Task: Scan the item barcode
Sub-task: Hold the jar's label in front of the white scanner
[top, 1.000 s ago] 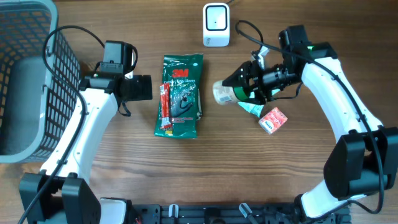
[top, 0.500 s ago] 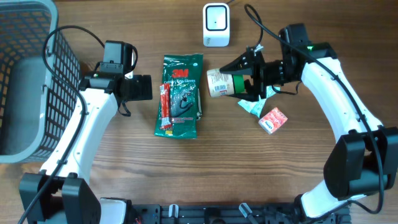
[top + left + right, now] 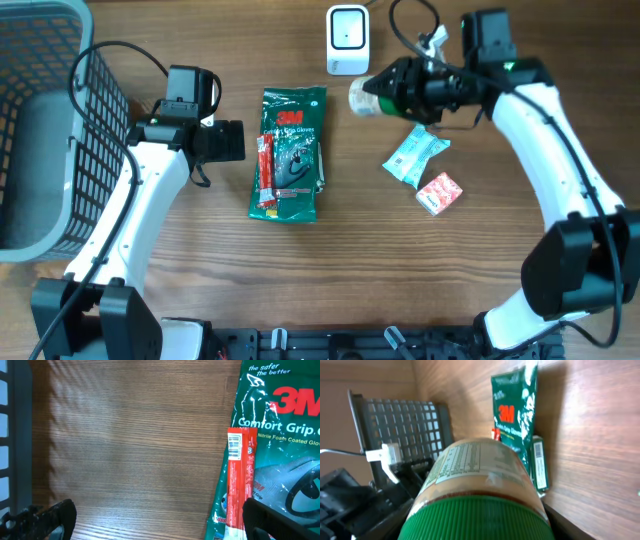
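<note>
- Gripping a green-lidded jar (image 3: 361, 97), its label white, the right tool (image 3: 392, 90) hovers beside the scanner (image 3: 347, 40).
- Left tool (image 3: 232, 141) gapes empty.
- Surface (image 3: 480, 260): brown wood.

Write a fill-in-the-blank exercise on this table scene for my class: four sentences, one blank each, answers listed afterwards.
1. The right gripper holds a jar with a ____ lid.
2. The brand printed in red on the green glove packet is ____.
3. The left gripper is ____ and holds nothing.
4. In the overhead view, the grey basket stands at the ____ edge of the table.

Missing words: green; 3M; open; left
</note>
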Robot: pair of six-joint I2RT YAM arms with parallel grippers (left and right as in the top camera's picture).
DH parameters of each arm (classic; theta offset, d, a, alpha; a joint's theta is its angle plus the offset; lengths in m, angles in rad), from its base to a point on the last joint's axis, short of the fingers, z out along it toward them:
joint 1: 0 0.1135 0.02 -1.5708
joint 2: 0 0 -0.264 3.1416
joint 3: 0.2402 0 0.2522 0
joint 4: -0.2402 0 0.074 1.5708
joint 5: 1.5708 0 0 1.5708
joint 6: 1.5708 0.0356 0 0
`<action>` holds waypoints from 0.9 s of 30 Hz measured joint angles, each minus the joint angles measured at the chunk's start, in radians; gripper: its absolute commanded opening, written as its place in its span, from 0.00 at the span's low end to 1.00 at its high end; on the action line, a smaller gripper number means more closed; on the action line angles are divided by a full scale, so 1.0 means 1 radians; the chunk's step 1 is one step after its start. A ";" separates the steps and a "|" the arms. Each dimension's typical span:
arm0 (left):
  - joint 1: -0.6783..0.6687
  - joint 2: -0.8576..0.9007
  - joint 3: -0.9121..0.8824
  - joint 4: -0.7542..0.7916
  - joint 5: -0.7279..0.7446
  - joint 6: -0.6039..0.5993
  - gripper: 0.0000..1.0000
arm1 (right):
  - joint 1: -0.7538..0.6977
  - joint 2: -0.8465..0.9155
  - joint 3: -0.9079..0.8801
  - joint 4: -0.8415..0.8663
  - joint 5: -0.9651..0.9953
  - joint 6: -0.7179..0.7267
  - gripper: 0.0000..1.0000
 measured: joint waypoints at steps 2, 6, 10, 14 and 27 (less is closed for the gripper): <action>0.000 0.000 0.000 0.000 0.000 0.000 1.00 | 0.001 0.003 0.140 -0.090 0.048 -0.031 0.05; 0.000 0.000 0.000 0.000 0.000 0.000 1.00 | 0.028 0.011 0.447 -0.141 0.230 -0.100 0.05; 0.000 0.000 -0.001 0.000 0.000 0.000 1.00 | 0.098 0.016 0.485 0.043 0.433 -0.203 0.05; 0.000 0.000 -0.001 0.000 0.000 0.000 1.00 | 0.191 0.086 0.485 0.185 0.612 -0.369 0.05; 0.000 0.000 -0.001 0.000 0.000 0.000 1.00 | 0.213 0.499 0.480 0.548 0.773 -0.595 0.05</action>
